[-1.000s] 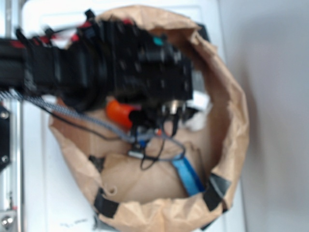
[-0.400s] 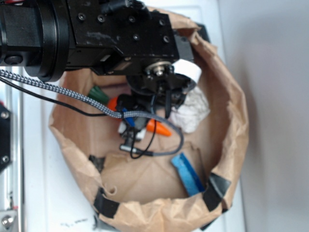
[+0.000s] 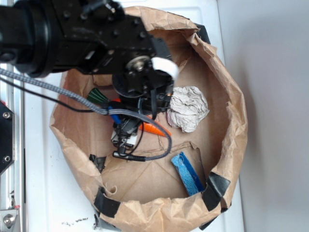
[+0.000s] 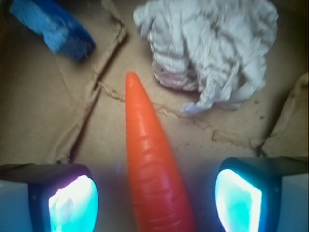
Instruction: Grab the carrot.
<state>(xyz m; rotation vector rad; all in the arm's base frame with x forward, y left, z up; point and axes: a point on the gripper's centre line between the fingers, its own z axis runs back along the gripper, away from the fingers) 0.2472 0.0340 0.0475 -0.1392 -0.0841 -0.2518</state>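
The orange carrot lies on the brown paper floor, its pointed tip aimed away from me. In the exterior view only its tip and dark green stem cap show from under the arm. My gripper straddles the carrot's thick part. Both glowing fingertips stand apart from it on either side, so it is open. In the exterior view the gripper hangs low inside the bag, its fingers hidden by the wrist and cables.
A crumpled white paper ball lies just right of the carrot's tip. A blue strip rests toward the far left. The brown paper bag's wall rings everything, with black tape at its corners.
The arm has swung from across the bag's top down into it. The gripper has settled lower, over the carrot, and the paper ball has come fully into sight.
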